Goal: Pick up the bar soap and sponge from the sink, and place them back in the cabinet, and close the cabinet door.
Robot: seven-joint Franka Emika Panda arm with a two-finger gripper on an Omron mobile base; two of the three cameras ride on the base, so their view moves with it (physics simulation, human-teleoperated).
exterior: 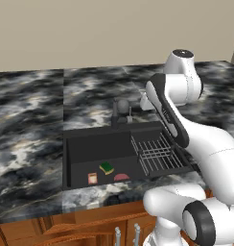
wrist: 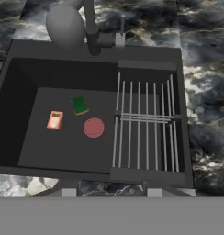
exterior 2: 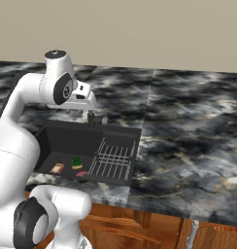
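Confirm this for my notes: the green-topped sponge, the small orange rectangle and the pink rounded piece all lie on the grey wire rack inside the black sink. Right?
Not quite. The green-topped sponge, the small orange rectangle and the pink rounded piece lie on the bare floor of the black sink, beside the grey wire rack, not on it. The hand view shows this plainly.

Black sink (wrist: 146, 64) set in the marbled counter, wire rack at one side. On its floor: green-topped sponge (wrist: 79, 104) lying flat, orange bar soap (wrist: 54, 120) beside it, both apart, untouched.
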